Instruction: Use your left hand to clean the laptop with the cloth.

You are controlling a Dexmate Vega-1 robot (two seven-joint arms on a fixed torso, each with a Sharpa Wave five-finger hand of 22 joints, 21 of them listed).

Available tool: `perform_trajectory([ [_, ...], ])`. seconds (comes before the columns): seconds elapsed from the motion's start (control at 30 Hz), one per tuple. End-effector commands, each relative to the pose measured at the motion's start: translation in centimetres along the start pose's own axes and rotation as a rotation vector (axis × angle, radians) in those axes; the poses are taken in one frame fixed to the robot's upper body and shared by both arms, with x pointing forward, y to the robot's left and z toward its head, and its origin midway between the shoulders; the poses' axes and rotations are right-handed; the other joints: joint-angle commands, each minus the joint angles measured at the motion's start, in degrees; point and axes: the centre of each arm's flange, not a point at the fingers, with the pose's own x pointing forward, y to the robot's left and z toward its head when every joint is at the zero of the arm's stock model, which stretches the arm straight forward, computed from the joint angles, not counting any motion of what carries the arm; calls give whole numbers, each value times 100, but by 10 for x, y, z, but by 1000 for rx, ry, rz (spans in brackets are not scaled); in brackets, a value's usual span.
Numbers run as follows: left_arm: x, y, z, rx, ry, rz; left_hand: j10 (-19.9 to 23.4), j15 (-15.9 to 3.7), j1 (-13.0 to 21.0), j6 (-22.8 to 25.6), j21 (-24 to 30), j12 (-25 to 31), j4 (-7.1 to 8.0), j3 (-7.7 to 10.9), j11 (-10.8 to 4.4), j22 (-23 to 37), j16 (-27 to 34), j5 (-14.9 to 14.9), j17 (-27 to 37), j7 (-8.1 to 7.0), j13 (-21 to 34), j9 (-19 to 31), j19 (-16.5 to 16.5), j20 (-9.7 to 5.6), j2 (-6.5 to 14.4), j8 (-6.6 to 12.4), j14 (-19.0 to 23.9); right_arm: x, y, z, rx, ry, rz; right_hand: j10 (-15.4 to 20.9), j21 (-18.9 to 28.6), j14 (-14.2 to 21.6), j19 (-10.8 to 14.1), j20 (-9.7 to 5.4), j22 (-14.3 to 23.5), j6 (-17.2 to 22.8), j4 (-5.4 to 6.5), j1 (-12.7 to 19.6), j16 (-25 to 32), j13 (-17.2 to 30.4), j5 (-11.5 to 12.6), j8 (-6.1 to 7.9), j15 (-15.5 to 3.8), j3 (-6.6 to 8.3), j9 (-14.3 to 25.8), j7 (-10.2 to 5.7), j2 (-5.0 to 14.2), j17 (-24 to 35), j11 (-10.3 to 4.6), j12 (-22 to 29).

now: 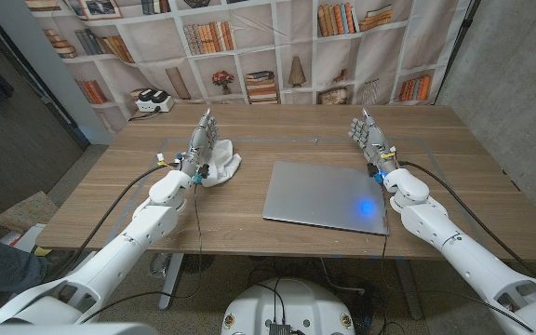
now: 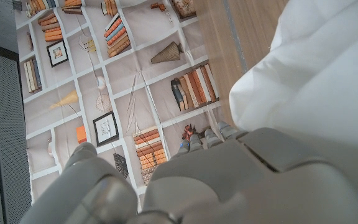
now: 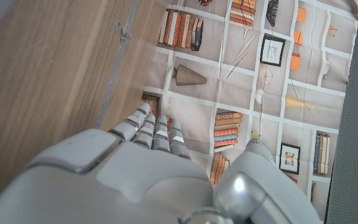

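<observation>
A closed silver laptop (image 1: pixel 326 195) lies on the wooden table (image 1: pixel 110 200) right of centre, with a blue light spot near its front right corner. A crumpled white cloth (image 1: pixel 221 161) lies to its left. My left hand (image 1: pixel 199 142) stands on edge right beside the cloth, fingers straight and apart, holding nothing; whether it touches the cloth is unclear. In the left wrist view the cloth (image 2: pixel 316 74) bulks close beside my left hand (image 2: pixel 185 180). My right hand (image 1: pixel 368 137) stands upright beyond the laptop's far right corner, fingers extended, empty. Its palm side fills the right wrist view's lower part.
A white power strip with black plugs (image 1: pixel 152 101) sits at the table's far left corner. A bookshelf-print backdrop (image 1: pixel 249 46) hangs behind the table. Cables run along both arms. Bare wood lies in front of the cloth and around the laptop.
</observation>
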Motion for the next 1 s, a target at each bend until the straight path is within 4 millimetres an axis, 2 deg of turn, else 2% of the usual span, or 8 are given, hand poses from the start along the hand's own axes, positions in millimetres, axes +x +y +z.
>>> perform_trajectory([
  [0.03, -12, 4, 11, 48, -47, 6, -20, -13, 62, -144, -8, 3, -17, 29, -5, 15, 14, 41, 9, -12, 7, 31, -54, -535, 22, 29, -33, -7, 13, 0, -36, -20, 2, 75, 37, 24, 32, -6, 16, 13, -5, 63, 23, 14, 23, 18, 32, 39, 8, 5, -2, 22, 40, 54],
  [0.2, -14, 10, 13, 72, -96, 25, 240, -58, 208, 130, -9, 64, -75, 42, -31, 14, 57, 67, 5, -16, 7, 29, 146, -537, 101, 95, 193, -10, 16, 3, -47, -37, -2, 106, 40, 40, 47, -7, 16, 17, -10, 62, 24, 16, 21, 15, 18, 32, 9, -10, -7, 24, 46, 62],
  [0.23, -14, 11, 14, 75, -102, 27, 330, -60, 269, 204, -16, 80, -101, 47, -80, 13, 60, 73, 4, -20, 8, 29, 207, -530, 124, 105, 257, -10, 17, 4, -47, -42, -6, 106, 41, 42, 51, -9, 16, 19, -10, 62, 24, 16, 20, 15, 18, 31, 9, -11, -8, 24, 44, 61],
  [0.73, -24, 30, 39, 212, -194, 114, 1025, -98, 715, 934, 32, 184, -303, 76, -62, 20, 133, 70, 6, -9, 11, 32, 870, -490, 239, 231, 921, -9, 25, 10, -75, -44, -4, 135, 39, 78, 60, -7, 17, 37, -20, 66, 24, 19, 18, 11, 14, 24, 9, -41, -9, 26, 38, 63],
  [0.77, -24, 31, 41, 230, -202, 120, 1156, -153, 783, 1039, 47, 209, -334, 83, -60, 23, 147, 64, 7, -22, 13, 34, 978, -469, 254, 249, 1027, -8, 25, 11, -81, -41, -3, 135, 39, 79, 60, -8, 17, 38, -21, 67, 25, 19, 18, 11, 11, 24, 9, -41, -9, 26, 39, 63],
  [0.93, -23, 36, 49, 340, -248, 154, 1536, -187, 1070, 1413, 87, 248, -477, 107, -90, 25, 191, 35, 5, -43, 15, 38, 1350, -464, 278, 302, 1436, -9, 26, 12, -86, -29, -8, 134, 38, 74, 61, -7, 18, 43, -24, 70, 19, 19, 17, 10, 7, 23, 9, -44, -7, 26, 26, 59],
  [1.0, -22, 37, 51, 361, -255, 163, 1651, -209, 1171, 1552, 99, 254, -529, 116, -157, 26, 190, 27, 4, -72, 15, 39, 1469, -471, 282, 325, 1538, -9, 26, 12, -91, -28, -8, 135, 37, 75, 61, -7, 18, 46, -26, 71, 18, 20, 17, 10, 7, 23, 9, -49, -6, 27, 25, 59],
])
